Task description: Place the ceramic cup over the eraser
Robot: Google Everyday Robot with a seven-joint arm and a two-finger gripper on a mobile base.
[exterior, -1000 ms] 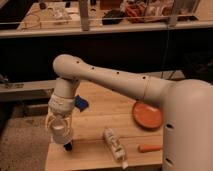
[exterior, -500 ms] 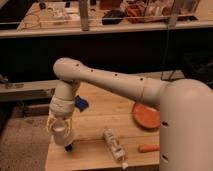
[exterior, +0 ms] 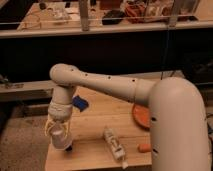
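The off-white ceramic cup [exterior: 60,140] is held near the front left corner of the wooden table [exterior: 100,125]. My gripper [exterior: 59,134] hangs straight down over it, closed, with its pale fingers [exterior: 49,130] gripping either side of the cup's upper part. A small black bit of the eraser [exterior: 69,148] shows at the cup's lower right rim. The remainder of the eraser is hidden by the cup.
A blue flat pad [exterior: 80,103] lies behind the gripper. A white printed carton [exterior: 114,144] lies to the right of the cup, with a small orange piece [exterior: 144,148] further right. An orange plate [exterior: 141,115] sits partly behind my arm. The table's left edge runs close to the cup.
The gripper has lowered the cup to the table by the eraser, and its fingers still hold the cup's sides.
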